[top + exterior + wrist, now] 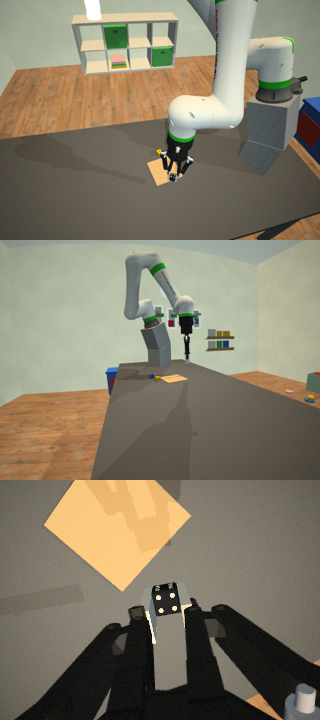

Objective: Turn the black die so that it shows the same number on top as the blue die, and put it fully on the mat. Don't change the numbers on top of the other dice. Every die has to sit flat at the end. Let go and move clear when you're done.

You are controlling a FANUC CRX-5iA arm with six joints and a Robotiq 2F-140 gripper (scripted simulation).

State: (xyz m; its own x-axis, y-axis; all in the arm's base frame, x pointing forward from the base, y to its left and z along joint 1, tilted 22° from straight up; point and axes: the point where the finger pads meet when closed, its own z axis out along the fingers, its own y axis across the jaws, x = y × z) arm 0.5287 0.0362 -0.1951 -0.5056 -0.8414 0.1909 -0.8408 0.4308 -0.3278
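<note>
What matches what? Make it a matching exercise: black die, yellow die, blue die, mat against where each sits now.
1. black die
2. yellow die
3. blue die
4. mat

A. lies flat on the table
B. on the table beside the mat's corner
C. gripped in the jaws, off the table
D. on the table, past the yellow die from the mat

Pairs: 1-C, 2-B, 3-D, 4-A

Brightness: even and moderate, no glare.
Shadows: the white jointed arm (227, 77) casts long soft shadows across the dark grey bench (77, 201), toward lower left in the top view.
Sharpness: slightly soft; room corners bow at frame edges.
</note>
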